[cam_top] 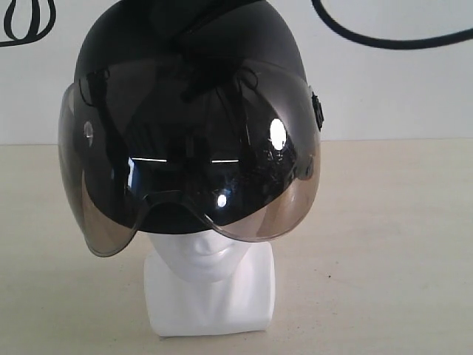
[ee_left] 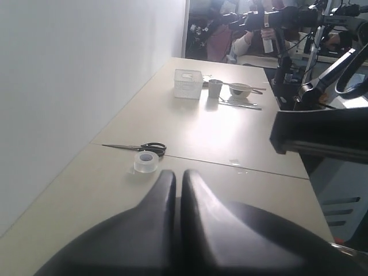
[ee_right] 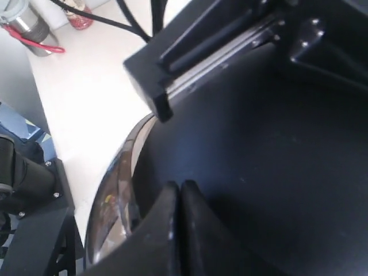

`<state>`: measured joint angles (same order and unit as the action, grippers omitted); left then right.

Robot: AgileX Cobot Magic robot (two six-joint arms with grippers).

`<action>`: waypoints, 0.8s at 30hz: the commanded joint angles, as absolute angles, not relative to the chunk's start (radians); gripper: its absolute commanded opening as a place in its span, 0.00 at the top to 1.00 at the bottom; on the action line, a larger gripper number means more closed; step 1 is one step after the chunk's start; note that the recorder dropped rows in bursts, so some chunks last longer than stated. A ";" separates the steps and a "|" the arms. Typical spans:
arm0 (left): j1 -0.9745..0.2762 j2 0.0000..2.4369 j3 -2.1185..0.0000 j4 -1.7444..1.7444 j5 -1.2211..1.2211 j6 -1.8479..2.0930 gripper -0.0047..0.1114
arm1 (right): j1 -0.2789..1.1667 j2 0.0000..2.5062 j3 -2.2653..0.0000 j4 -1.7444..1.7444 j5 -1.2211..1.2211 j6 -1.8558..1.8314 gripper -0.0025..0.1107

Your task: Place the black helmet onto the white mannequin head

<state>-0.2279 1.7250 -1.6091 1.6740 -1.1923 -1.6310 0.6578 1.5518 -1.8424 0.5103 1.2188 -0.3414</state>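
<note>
The black helmet (cam_top: 185, 44) sits on the white mannequin head (cam_top: 211, 288); its smoky visor (cam_top: 192, 170) hangs over the face, leaving only the chin, neck and block base showing. In the right wrist view my right gripper (ee_right: 180, 187) is shut, fingertips together just above the helmet's black shell (ee_right: 259, 161), with the visor rim (ee_right: 115, 195) beside it. My left gripper (ee_left: 178, 175) is shut too, with nothing between its fingers, and the dark helmet dome (ee_left: 276, 241) lies below it. Neither gripper's fingers show in the exterior view.
The beige table (cam_top: 384, 244) spreads round the base. Farther along it lie a tape roll (ee_left: 146, 161), scissors (ee_left: 144, 148), a white basket (ee_left: 188, 84), a cup (ee_left: 214, 88) and a bowl (ee_left: 240, 89). Black cables (cam_top: 384, 37) hang behind. The other arm's black body (ee_right: 218, 46) crosses above the helmet.
</note>
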 commanded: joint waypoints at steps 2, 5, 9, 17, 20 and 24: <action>-0.231 1.727 -1.590 1.744 -1.221 -1.632 0.92 | 0.661 1.548 -1.846 0.472 1.221 -0.314 0.98; -0.231 1.727 -1.590 1.744 -1.221 -1.632 0.92 | 0.661 1.548 -1.825 0.484 1.221 -0.307 0.98; -0.231 1.727 -1.590 1.744 -1.221 -1.632 0.92 | 0.661 1.548 -1.752 0.488 1.221 -0.289 0.98; -0.231 1.729 -1.590 1.744 -1.221 -1.642 0.92 | 0.661 1.547 -1.734 0.490 1.221 -0.282 0.98; -0.231 1.731 -1.590 1.744 -1.221 -1.641 0.92 | 0.694 1.547 -1.734 0.485 1.221 -0.274 0.98; -0.231 1.730 -1.590 1.744 -1.221 -1.643 0.92 | 0.720 1.547 -1.734 0.470 1.221 -0.263 0.98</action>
